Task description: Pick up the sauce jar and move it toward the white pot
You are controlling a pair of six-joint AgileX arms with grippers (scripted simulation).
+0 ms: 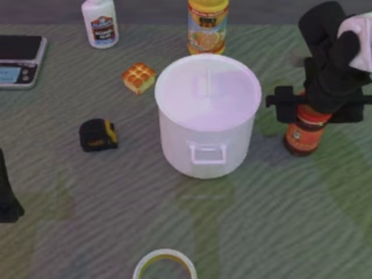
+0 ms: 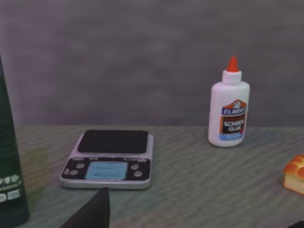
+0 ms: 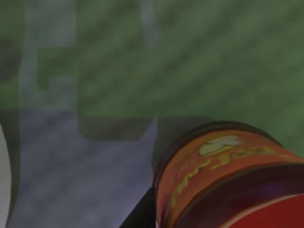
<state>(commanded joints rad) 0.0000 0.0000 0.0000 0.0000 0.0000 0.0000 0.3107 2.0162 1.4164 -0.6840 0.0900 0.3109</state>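
The sauce jar (image 1: 302,135), dark brown with a red-orange lid and orange-red label, is just right of the white pot (image 1: 206,113), a narrow strip of table between them. My right gripper (image 1: 315,107) comes down over the jar's top and is shut on it. In the right wrist view the jar (image 3: 228,180) fills the near corner, with one dark finger (image 3: 142,214) pressed against its side; the other finger is hidden. The pot has a flat lid and a rectangular handle (image 1: 207,153). My left gripper (image 1: 8,203) stays parked at the table's left edge, open.
A glue bottle (image 1: 100,22), an orange juice bottle (image 1: 207,26) and a scale (image 1: 19,60) stand along the back. A bread piece (image 1: 138,77) and a black tape measure (image 1: 98,134) lie left of the pot. A tape roll (image 1: 165,266) is at the front edge.
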